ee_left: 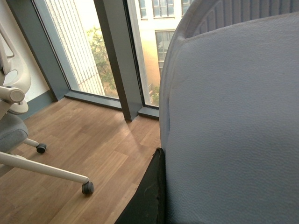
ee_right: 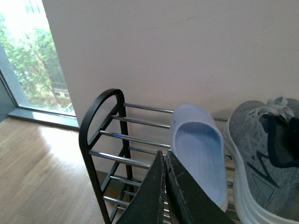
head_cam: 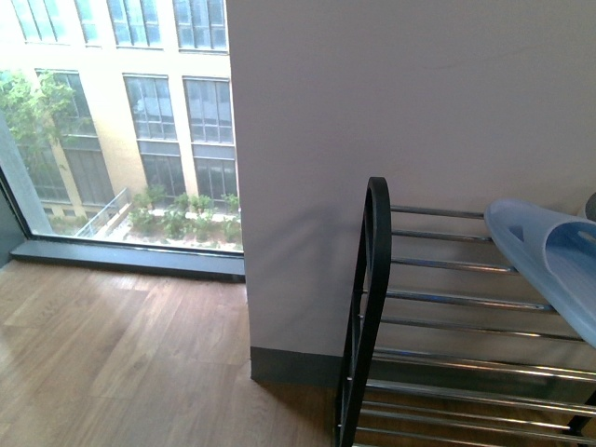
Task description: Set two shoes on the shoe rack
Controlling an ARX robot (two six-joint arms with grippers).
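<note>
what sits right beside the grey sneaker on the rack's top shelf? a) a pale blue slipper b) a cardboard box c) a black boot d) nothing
a: in the right wrist view a pale blue slipper lies on the top rods of the shoe rack, next to the grey sneaker.

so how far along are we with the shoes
One grey sneaker already sits on the rack's top shelf, beside a blue slipper. In hand: the right gripper is shut and empty; pale blue material fills the left wrist view against the left gripper, grip unconfirmed. Left: the second sneaker, not in view.
</note>
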